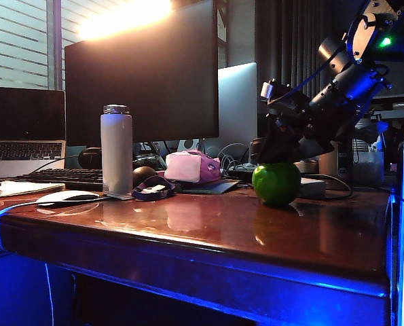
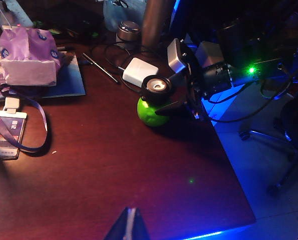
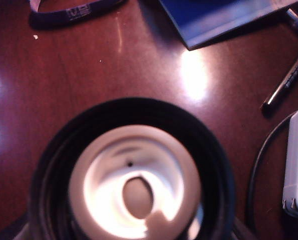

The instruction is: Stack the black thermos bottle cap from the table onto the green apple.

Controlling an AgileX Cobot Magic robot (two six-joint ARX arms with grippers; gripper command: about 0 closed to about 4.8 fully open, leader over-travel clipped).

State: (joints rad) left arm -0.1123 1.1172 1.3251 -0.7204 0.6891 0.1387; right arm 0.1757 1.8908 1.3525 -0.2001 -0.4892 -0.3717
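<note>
The green apple (image 1: 276, 183) rests near the right end of the table (image 1: 188, 224). The black thermos bottle cap (image 2: 156, 87) sits on top of the apple (image 2: 150, 114), its white inner face turned up. My right gripper (image 2: 169, 84) straddles the cap, with its grey finger (image 2: 176, 56) standing clear of the rim, so it is open. In the right wrist view the cap (image 3: 133, 180) fills the frame from close above. My left gripper (image 2: 130, 226) hangs shut and empty over the table's near part, far from the apple.
A white thermos bottle (image 1: 116, 153), a pink pouch (image 1: 191, 166) and a purple-blue lanyard (image 1: 153, 190) stand left of the apple. A white charger (image 2: 140, 71), cables and a pen (image 2: 101, 67) lie behind it. The table's right edge (image 2: 224, 150) runs close to the apple.
</note>
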